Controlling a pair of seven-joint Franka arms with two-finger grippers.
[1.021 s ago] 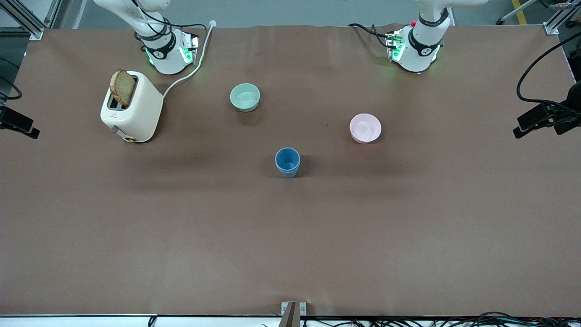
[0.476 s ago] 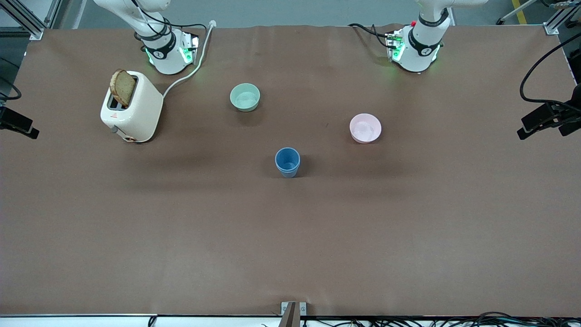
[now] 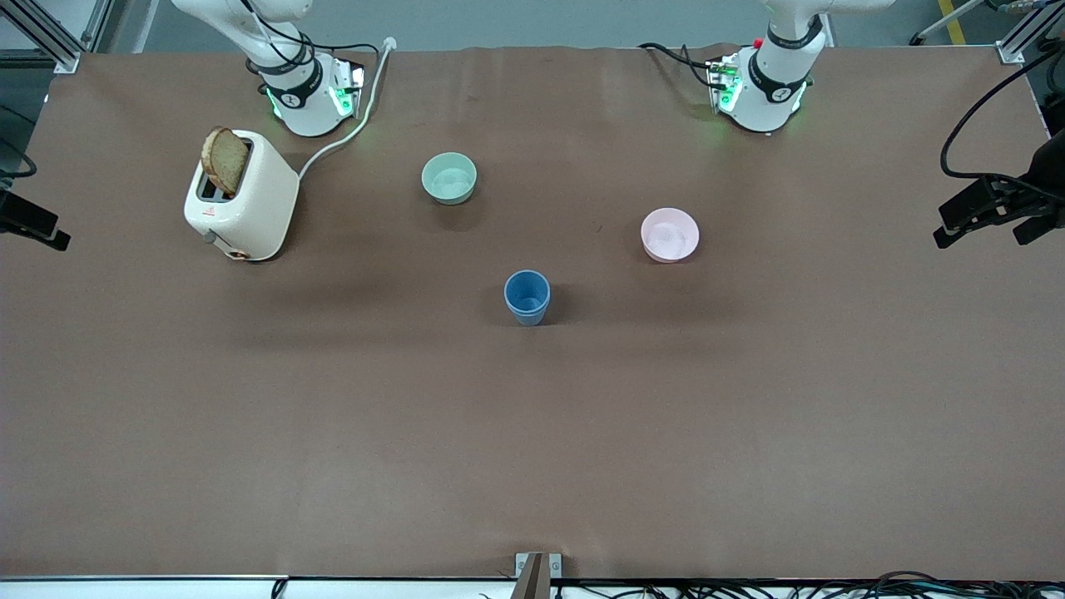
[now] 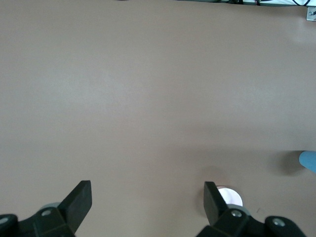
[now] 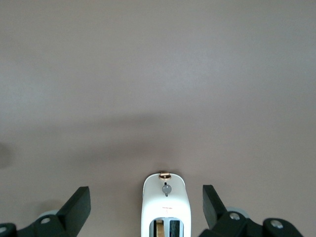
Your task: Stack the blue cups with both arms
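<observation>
Blue and upright, the stacked cups [image 3: 527, 296] stand near the middle of the brown table [image 3: 532, 433], and we read them as one cup nested in another, though the join is hard to make out. From the cups, the pink bowl [image 3: 670, 235] sits at about two o'clock in the front view, the green bowl [image 3: 449, 178] at about eleven o'clock, farther from the front camera. A white toaster [image 3: 242, 197] with a slice of bread [image 3: 225, 160] poking out stands toward the right arm's end of the table.

We see our left gripper [image 4: 148, 197] up in the air with fingers [image 4: 79, 200] spread wide and holding nothing; the pink bowl [image 4: 230, 197] peeks out under one finger and a sliver of the cups [image 4: 309, 161] shows at the picture's edge. Our right gripper [image 5: 146, 200] hangs over the toaster [image 5: 165, 207], fingers [image 5: 79, 202] wide apart and holding nothing. Both arms are drawn away from the cups.
</observation>
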